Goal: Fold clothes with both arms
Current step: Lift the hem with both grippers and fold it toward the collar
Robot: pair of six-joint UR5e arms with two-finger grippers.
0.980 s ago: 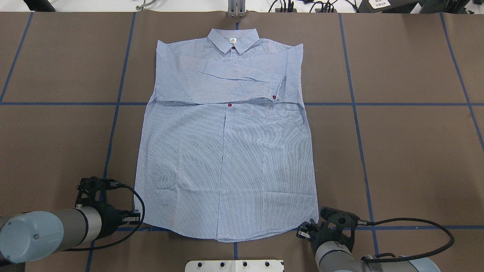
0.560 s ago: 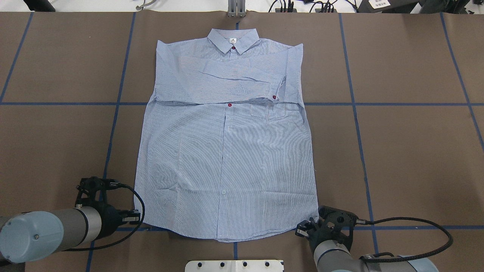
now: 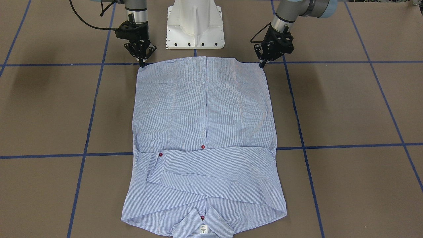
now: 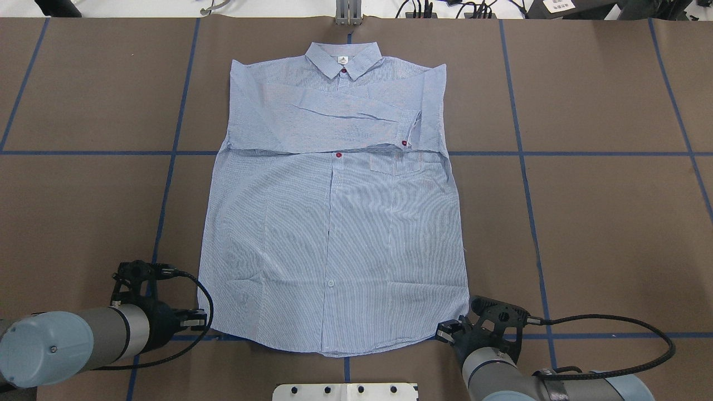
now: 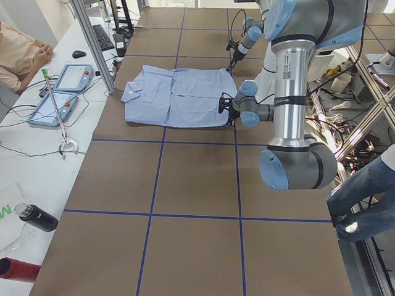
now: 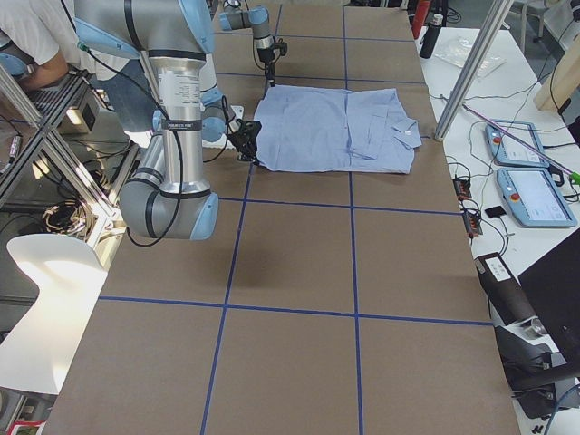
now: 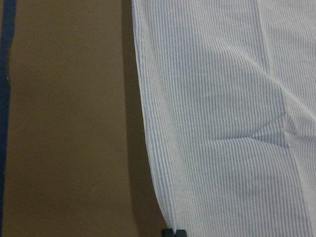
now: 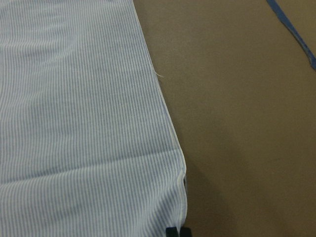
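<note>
The light blue striped shirt (image 4: 334, 234) lies flat on the brown table, collar (image 4: 343, 58) at the far edge, both sleeves folded across the chest. In the front-facing view the shirt (image 3: 201, 109) has its hem toward the robot. My left gripper (image 4: 207, 322) is down at the hem's left corner, and in the left wrist view its tips (image 7: 174, 232) are pinched together on the fabric edge. My right gripper (image 4: 443, 332) is at the hem's right corner, and in the right wrist view its tips (image 8: 177, 231) are closed on that corner.
The white pedestal base (image 3: 195, 26) stands just behind the hem, between the two arms. Blue tape lines (image 4: 523, 167) grid the brown table. Side benches hold tablets (image 5: 71, 77) and bottles (image 5: 37, 217). An operator (image 5: 18, 52) sits at the far end.
The right gripper has edged a little toward the hem's right corner, and the fabric there has shifted slightly. The left arm and the rest of the shirt have not moved.
</note>
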